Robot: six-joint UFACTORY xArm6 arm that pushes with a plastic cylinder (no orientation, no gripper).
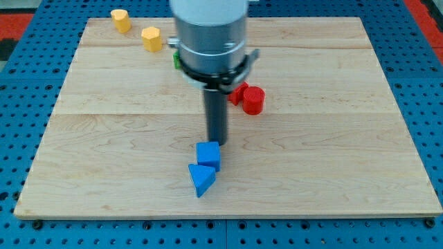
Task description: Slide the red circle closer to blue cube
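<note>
Camera view gives you a pale wooden board [104,159] lying on a blue pegboard surface [21,124], and reading from the view's left you first meet a yellow cylinder-like block [121,20] near the board's top edge, with a second yellow block [151,39] just to its right and a little lower. Next you see a sliver of a green block [177,59], mostly hidden behind the arm's grey housing [210,31], so its shape cannot be told. Below, toward the view's bottom, a blue triangular block [201,179] sits touching, or all but touching, the blue cube [208,155] just above and to its right. My tip [218,142] comes down as a straight dark rod and ends right at the cube's top edge; you cannot tell whether it touches. It has no jaws and holds nothing. Further to the view's right you find the red circle [253,100], a short red cylinder, standing above and right of the tip, apart from the blue cube. Another red block [239,92] lies against its left side, partly hidden by the rod.
</note>
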